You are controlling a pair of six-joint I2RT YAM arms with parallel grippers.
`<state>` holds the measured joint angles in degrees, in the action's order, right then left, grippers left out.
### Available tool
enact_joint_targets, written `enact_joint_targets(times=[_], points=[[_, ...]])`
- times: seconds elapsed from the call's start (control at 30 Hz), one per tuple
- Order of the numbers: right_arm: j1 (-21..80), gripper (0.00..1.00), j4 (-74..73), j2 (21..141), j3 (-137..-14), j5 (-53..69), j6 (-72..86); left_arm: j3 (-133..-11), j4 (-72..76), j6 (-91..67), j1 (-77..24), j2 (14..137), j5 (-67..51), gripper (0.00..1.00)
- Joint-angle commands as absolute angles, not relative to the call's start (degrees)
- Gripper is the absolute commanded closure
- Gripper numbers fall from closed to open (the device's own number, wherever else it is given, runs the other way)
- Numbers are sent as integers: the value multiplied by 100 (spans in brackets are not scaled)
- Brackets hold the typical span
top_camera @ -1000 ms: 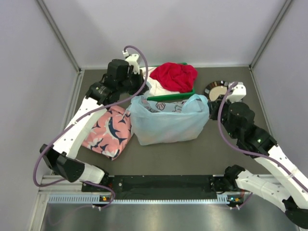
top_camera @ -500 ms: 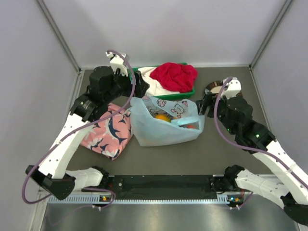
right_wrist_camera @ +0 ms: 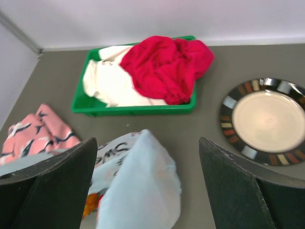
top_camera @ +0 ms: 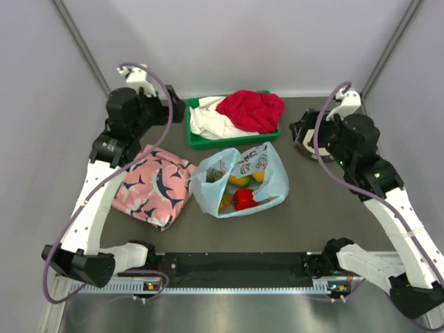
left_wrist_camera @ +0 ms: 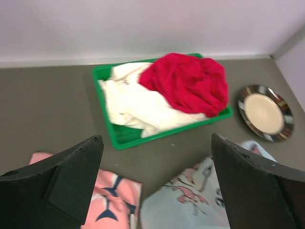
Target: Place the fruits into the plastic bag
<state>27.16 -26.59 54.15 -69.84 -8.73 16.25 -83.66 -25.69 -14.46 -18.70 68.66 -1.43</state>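
The left gripper [left_wrist_camera: 156, 138] is hanging high over the table at about 10 o'clock from the centre. Its jaws are standing wide apart and gripping nothing. Below it, the pink cloth [top_camera: 152, 184] is lying flat at 9 o'clock from the plastic bag [top_camera: 274, 182]. The green tray [top_camera: 208, 144] of red and white clothes is sitting at the bag's 12 o'clock, just beside it but not touching.

The bag is slumping at the middle of the table with its mouth gaping upward. A yellow-orange fruit [top_camera: 239, 180] and a glossy red fruit [top_camera: 244, 199] are showing inside it. Another orange piece is peeking out at their 8 o'clock, and I can count at least five pieces in all. No fruit is lying loose on the table, so the loading is looking finished or nearly so.

The plate [right_wrist_camera: 269, 119] is resting at the bag's 2 o'clock. The right gripper [right_wrist_camera: 147, 140] is hovering above it, also spread wide and carrying nothing.

The risk now is lying in the bag itself. The thin film is sagging with nothing propping its walls, so a brush from either arm could be tipping the mouth sideways. The round fruits could then be rolling out towards the cloth or the near edge. A finger could also be snagging a loose handle and dragging the whole load.
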Motion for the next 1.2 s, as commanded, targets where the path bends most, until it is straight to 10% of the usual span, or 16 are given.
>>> enact_joint_targets(times=[0.0,1.17], points=[[1777,14,-2584,5458,-7093,218,1784,-8306,-2206,-1758,-880,6856,-676,1],[554,12,-3217,3929,-5836,299,1819,-6205,-2549,-1573,316,4588,-615,1]])
